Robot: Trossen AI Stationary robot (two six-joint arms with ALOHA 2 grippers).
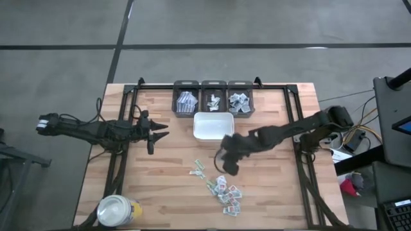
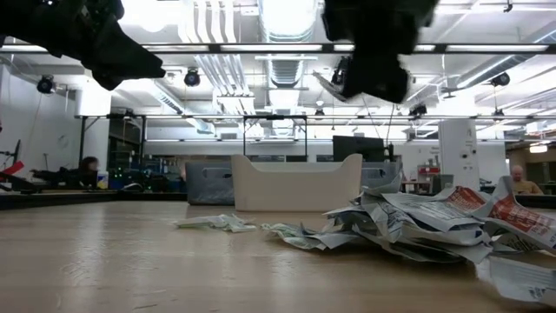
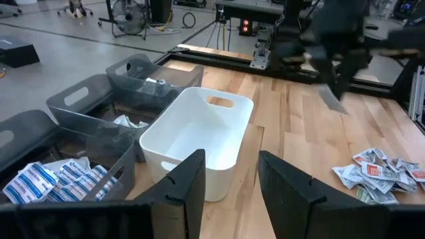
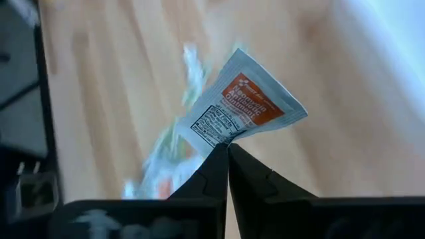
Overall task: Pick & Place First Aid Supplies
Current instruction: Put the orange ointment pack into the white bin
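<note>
The first aid supplies, small white packets with green and red print, lie in a loose pile (image 1: 223,189) on the wooden table, near of the white tray (image 1: 207,132). My right gripper (image 1: 228,165) hangs above the table between tray and pile, shut on one white packet with an orange label (image 4: 242,106). My left gripper (image 1: 157,131) waits open at the table's left, level with the tray, its fingers (image 3: 192,182) touching nothing. My right gripper pinches the packet by one corner (image 4: 224,138) between its two fingertips, which slant downward. The rest of the packet sticks out past the fingertips, flat and tilted. It is lifted clear of the table and of the pile.
Three grey bins (image 1: 214,99) holding sorted packets stand in a row at the table's far edge, just behind the tray. A yellow jar with a white lid (image 1: 119,210) stands at the near left corner. Bare wood lies left of the pile.
</note>
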